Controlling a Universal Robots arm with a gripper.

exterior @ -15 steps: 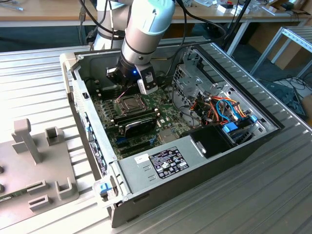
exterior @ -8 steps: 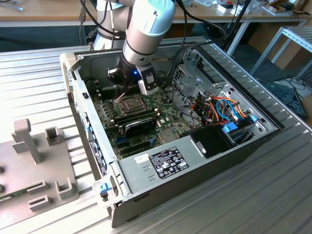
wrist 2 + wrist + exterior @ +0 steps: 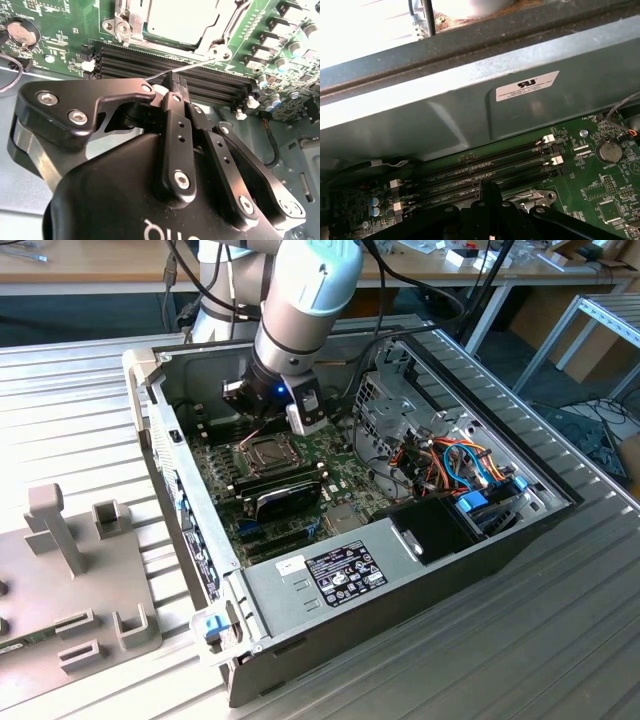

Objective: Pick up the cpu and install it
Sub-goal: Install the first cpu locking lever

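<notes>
The hand [image 3: 268,412] hangs inside the open computer case [image 3: 400,570], low over the green motherboard [image 3: 290,505] and just above the chip socket [image 3: 262,452]. In the second wrist view its two black fingers [image 3: 176,135] are pressed together with nothing between them, their tips over the dark memory slots [image 3: 150,62] beside the socket. The chip [image 3: 182,20], a pale silver square, lies flat in the socket under the hinged metal frame, with a thin wire lever [image 3: 180,70] slanting past the frame's corner. A black cooler [image 3: 285,495] sits next to the socket, and a bundle of orange and blue cables [image 3: 460,465] crowds the case towards the exterior view's right. White stickers with print sit on the case wall [image 3: 527,85] and power supply [image 3: 345,575]; I leave their wording unread. The case rests on a ribbed metal table [image 3: 560,640]
</notes>
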